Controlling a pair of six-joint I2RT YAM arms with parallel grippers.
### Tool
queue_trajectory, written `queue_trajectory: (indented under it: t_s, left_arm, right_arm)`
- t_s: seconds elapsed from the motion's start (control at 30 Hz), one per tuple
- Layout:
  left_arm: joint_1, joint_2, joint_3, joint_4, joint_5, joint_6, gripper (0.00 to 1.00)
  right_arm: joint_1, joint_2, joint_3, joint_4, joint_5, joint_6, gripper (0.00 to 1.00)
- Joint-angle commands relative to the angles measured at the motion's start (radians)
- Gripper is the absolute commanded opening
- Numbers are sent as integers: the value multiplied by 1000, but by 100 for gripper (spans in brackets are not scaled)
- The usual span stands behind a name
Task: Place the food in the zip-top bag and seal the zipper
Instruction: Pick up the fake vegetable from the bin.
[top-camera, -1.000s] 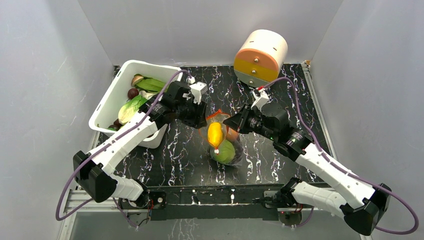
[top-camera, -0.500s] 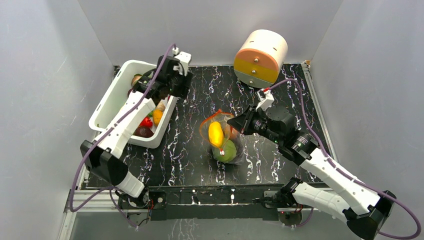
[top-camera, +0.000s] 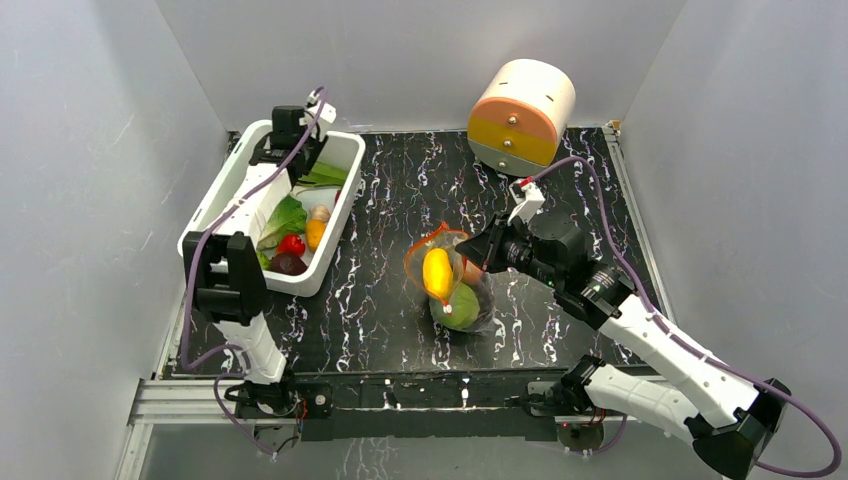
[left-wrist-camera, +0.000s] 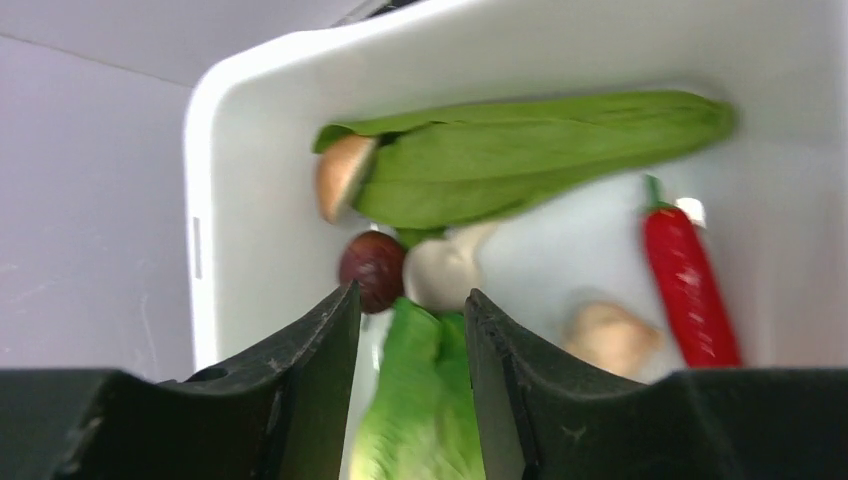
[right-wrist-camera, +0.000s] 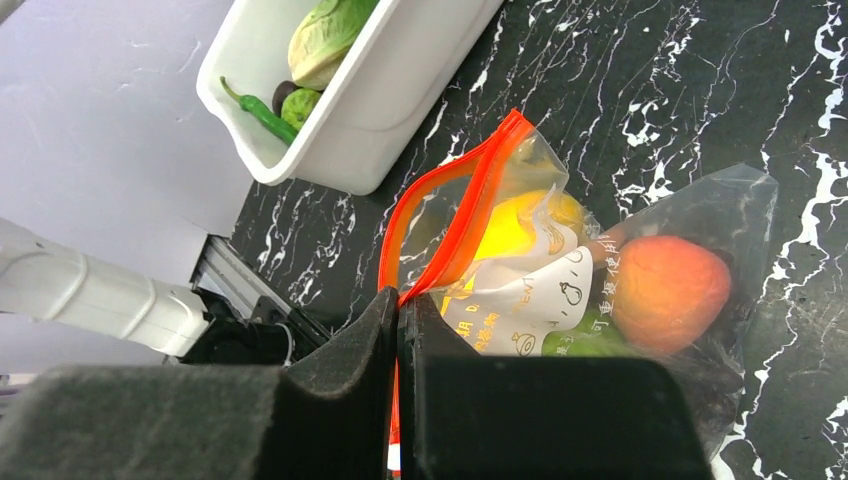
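Fingers (right-wrist-camera: 330, 400) of the right gripper (right-wrist-camera: 398, 310) press together on the zipper (right-wrist-camera: 455, 215), at the open mouth of the zip-top bag (top-camera: 478, 300), which lies in the middle of the table (top-camera: 380, 290). Inside the bag are a yellow oval fruit (top-camera: 434, 270), a green cabbage (top-camera: 455, 306) and an orange-peach piece (right-wrist-camera: 668, 290). The left gripper (left-wrist-camera: 410, 300) hangs over the white bin (left-wrist-camera: 250, 150), its jaws spread, a green leaf (left-wrist-camera: 420, 430) below the gap.

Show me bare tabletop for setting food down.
Free: the marbled table between white bin and zip-top bag; also behind the bag, toward the round drawer box. Crowded: inside the bin, and around the right gripper at the bag.
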Motion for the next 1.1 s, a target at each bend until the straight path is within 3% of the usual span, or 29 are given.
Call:
queue_trajectory:
  t_s: [0.0, 0.27, 0.5, 0.7, 1.07]
  left_arm:
    - [57, 104, 65, 133, -28, 146, 44]
    - [137, 236, 42, 311, -20, 176, 44]
    - [151, 343, 80, 362, -51, 255, 46]
    - [157, 371, 67, 451, -64, 304, 46]
    - [158, 327, 41, 475, -30, 302, 46]
  right_arm:
    - [1, 1, 59, 68, 29, -33, 0]
    - [0, 13, 24, 125, 77, -38, 0]
    - [1, 69, 17, 167, 59, -24, 0]
    - [1, 83, 20, 171, 64, -27, 0]
    - [1, 105, 15, 192, 65, -18, 0]
